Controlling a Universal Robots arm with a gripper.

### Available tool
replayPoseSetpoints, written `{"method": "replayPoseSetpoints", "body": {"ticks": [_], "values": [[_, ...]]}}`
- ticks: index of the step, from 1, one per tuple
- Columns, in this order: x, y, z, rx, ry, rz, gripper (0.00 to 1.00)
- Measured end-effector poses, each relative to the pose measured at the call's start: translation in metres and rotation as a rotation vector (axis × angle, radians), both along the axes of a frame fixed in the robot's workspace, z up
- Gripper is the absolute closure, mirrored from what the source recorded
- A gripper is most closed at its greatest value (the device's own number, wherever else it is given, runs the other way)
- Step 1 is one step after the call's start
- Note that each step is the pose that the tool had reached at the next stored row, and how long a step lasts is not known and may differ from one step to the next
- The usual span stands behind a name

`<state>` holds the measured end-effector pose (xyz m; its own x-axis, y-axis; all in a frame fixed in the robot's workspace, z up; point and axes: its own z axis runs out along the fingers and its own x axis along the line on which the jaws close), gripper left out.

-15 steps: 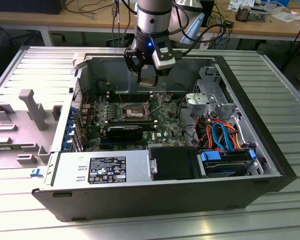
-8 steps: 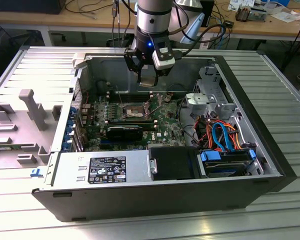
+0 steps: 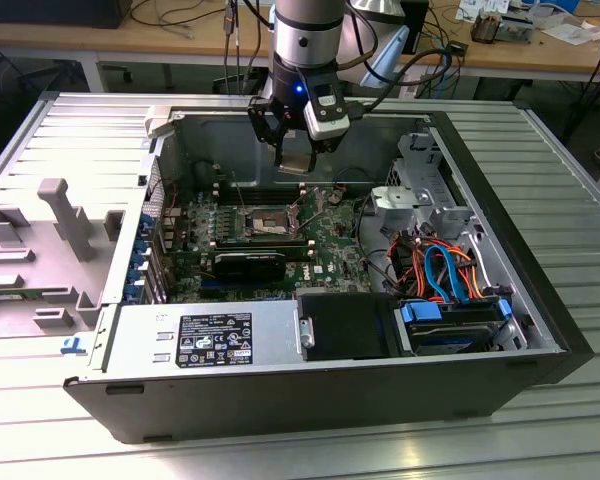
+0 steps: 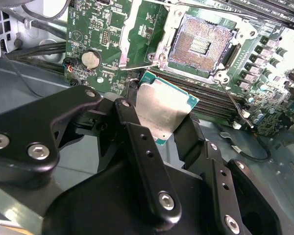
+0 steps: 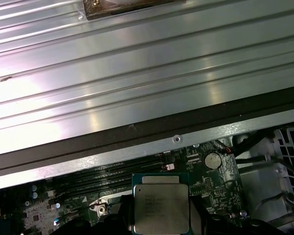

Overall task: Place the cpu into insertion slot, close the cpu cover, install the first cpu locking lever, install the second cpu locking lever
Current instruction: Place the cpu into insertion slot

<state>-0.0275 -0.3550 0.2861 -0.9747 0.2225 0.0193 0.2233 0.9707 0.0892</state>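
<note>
Chip held, nothing fitted yet.
Your jaws grip the chip above the open, empty socket; closing and locking are not yet done.

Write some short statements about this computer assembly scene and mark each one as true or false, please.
1. The claw grips the cpu between its fingers. True.
2. The cpu already sits in the insertion slot. False: the slot is empty, its tan-gold contacts are bare, and the cpu is held in the claw.
3. The cpu cover is shut over the slot. False: nothing covers the contacts.
4. The computer case lies open, showing the green board inside. True.
</note>
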Motion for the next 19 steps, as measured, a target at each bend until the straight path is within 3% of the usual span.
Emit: {"method": "replayPoseSetpoints", "body": {"ticks": [19], "values": [[0.0000, 0.0000, -0.0004, 0.0001, 0.0000, -0.023, 0.46]]}}
